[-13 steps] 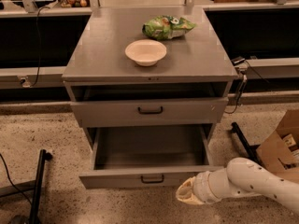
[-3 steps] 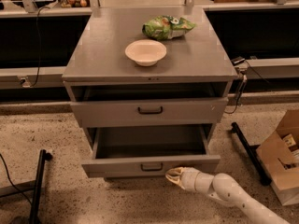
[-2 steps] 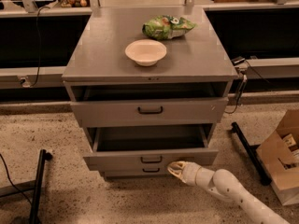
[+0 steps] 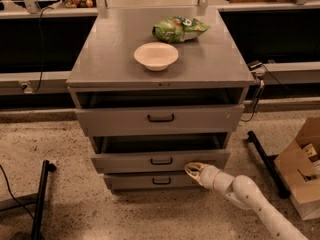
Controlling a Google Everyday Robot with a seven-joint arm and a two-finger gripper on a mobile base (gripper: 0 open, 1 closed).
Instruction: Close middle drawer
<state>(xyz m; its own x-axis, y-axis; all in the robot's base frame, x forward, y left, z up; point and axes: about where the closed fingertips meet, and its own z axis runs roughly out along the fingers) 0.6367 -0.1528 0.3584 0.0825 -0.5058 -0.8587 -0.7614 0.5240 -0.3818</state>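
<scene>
The grey cabinet (image 4: 160,59) has three drawers. The middle drawer (image 4: 125,162) has a low plain front with a small black bar handle (image 4: 161,161). It stands out a short way, and a dark strip of its inside shows above the front. My gripper (image 4: 192,169) is on a white arm that comes in from the lower right. Its tip is against the lower right part of the middle drawer's front, right of the handle. The top drawer (image 4: 152,118) also stands out a little. The bottom drawer (image 4: 161,181) sits further in.
A white bowl (image 4: 156,55) and a green bag (image 4: 180,29) lie on the cabinet top. A cardboard box (image 4: 299,169) stands on the floor at the right, beside a black bar (image 4: 262,159). A black stand leg (image 4: 41,199) is at the lower left. The floor is speckled.
The middle drawer has slid from far out to nearly in. My gripper has followed its front toward the cabinet, moving down and back.
</scene>
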